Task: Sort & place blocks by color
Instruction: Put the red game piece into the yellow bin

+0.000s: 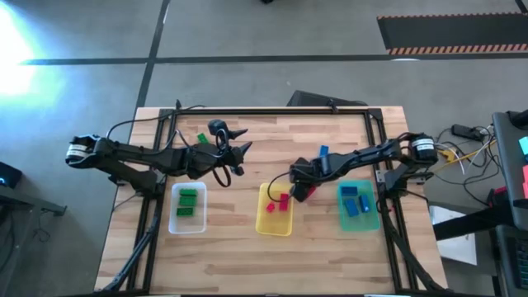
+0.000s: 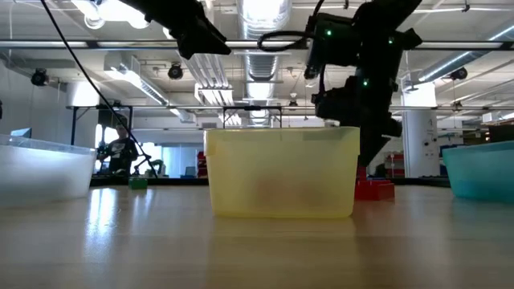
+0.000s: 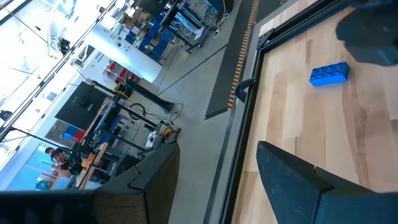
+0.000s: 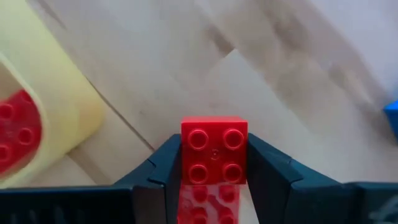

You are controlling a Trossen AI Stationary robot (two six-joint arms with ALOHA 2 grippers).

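Note:
A small red block (image 4: 214,149) stands between the fingers of my right gripper (image 1: 302,191), just right of the yellow tray (image 1: 262,224), which holds two red blocks (image 1: 281,202). The clear tray (image 1: 174,221) holds green blocks (image 1: 188,198), and the teal tray (image 1: 369,221) holds blue blocks (image 1: 355,202). A loose green block (image 1: 202,139) and a loose blue block (image 1: 323,152) lie on the far part of the table. My left gripper (image 1: 242,142) hovers open above the table near the green block, touching nothing. My right gripper pinches the red block by two opposite side faces (image 4: 186,155), one finger on each. The fingers come from above, slanting steeply down. In the low view the block (image 2: 373,191) is mostly hidden by the yellow tray, above another red block that lies on the table.
A black frame (image 1: 272,111) borders the wooden table top. The three trays stand in a row across the near half. The loose blue block (image 3: 329,73) lies on bare wood behind the right arm. Bare wood lies between the trays and in front of them.

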